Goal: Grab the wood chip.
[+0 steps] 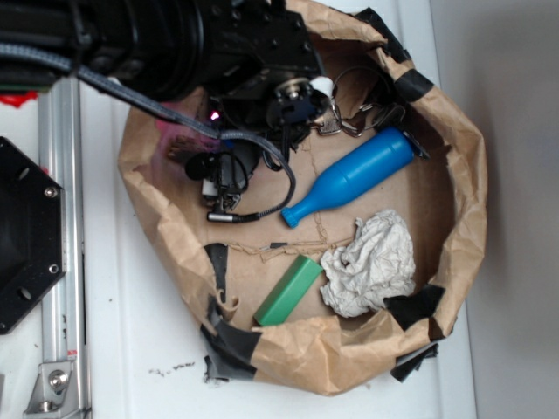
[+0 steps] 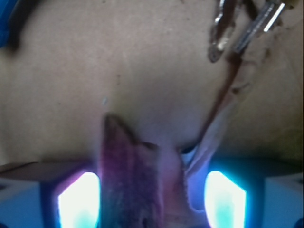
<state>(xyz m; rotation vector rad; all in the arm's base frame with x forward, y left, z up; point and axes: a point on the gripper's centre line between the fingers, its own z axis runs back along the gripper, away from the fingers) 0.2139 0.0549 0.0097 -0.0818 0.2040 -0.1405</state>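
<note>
In the wrist view the wood chip (image 2: pixel 130 175), a dark brown grainy sliver tinted purple by the light, lies lengthwise between my gripper's (image 2: pixel 152 199) two glowing fingertips (image 2: pixel 78 199). The jaws stand open around it: the left pad is close to the chip's edge and a gap remains on the right. A torn paper flap (image 2: pixel 213 137) rises beside the chip. In the exterior view my gripper (image 1: pixel 225 179) is low over the left part of the paper-lined basin, and the chip shows in part just left of it.
A blue bottle-shaped thing (image 1: pixel 354 175), a bunch of keys (image 1: pixel 349 113), a crumpled white paper (image 1: pixel 371 262) and a green block (image 1: pixel 290 291) lie inside the brown paper wall (image 1: pixel 454 175). The keys (image 2: pixel 251 28) show ahead in the wrist view.
</note>
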